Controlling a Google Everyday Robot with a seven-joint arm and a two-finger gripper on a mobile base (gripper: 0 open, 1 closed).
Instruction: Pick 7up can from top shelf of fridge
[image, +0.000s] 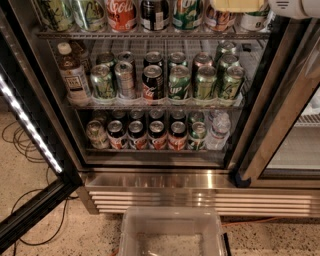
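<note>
The fridge (160, 182) stands open in front of me, with a ribbed steel base. The top shelf (150, 35) runs along the upper edge of the view, and only the lower parts of its cans show. A white and green 7up can (187, 14) stands there, right of a dark can (155, 14). My gripper (235, 5) is a pale yellowish shape at the top edge. It hangs in front of the cans at the shelf's right end, just right of the 7up can. The white arm (295, 7) shows in the top right corner.
A red Coca-Cola can (121, 14) stands left of the dark can. The middle and bottom shelves hold several cans, a tea bottle (74, 75) and a water bottle (218, 131). The open door with its light strip (25, 125) is at left. A clear bin (172, 232) sits on the floor.
</note>
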